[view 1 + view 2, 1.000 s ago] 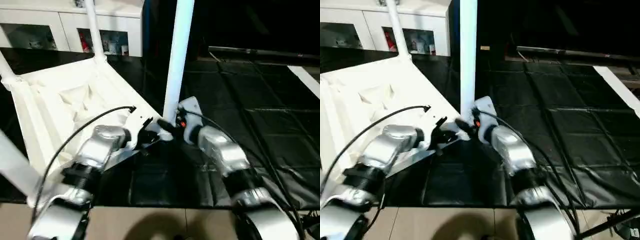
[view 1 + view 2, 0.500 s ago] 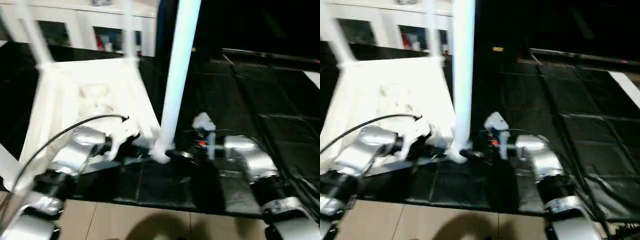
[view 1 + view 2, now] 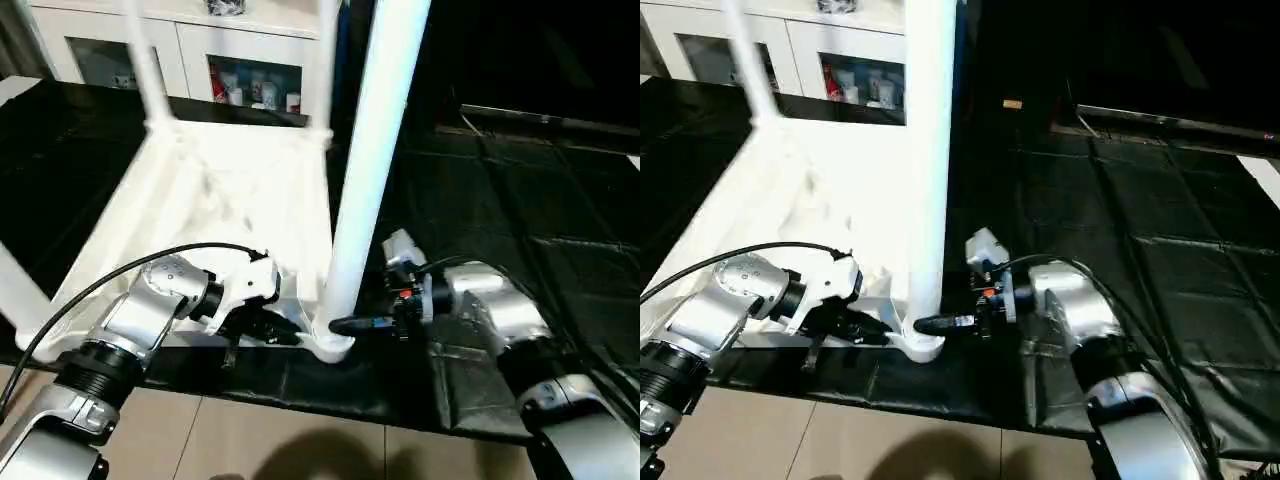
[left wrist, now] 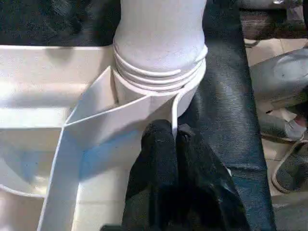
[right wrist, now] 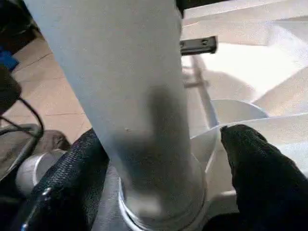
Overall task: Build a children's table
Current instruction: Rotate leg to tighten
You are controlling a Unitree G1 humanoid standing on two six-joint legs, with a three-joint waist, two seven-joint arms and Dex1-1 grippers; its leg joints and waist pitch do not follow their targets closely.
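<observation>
Table top [image 3: 225,190] lies underside-up on the black mat. Near-corner leg [image 3: 375,150] stands in its socket, threads showing; far legs at 11–12 o'clock. Left gripper [image 4: 166,144] pinched shut on the rim. Right gripper [image 5: 159,159] straddles the leg, fingers apart. Likely final tightening.

You have a black mat [image 3: 520,230] covering a work table, creased into squares, with bare tan floor [image 3: 300,440] along its near edge. Lying straight on the mat is the upturned white top [image 3: 220,200], ribbed side up, its near corner close to the mat's edge.
</observation>
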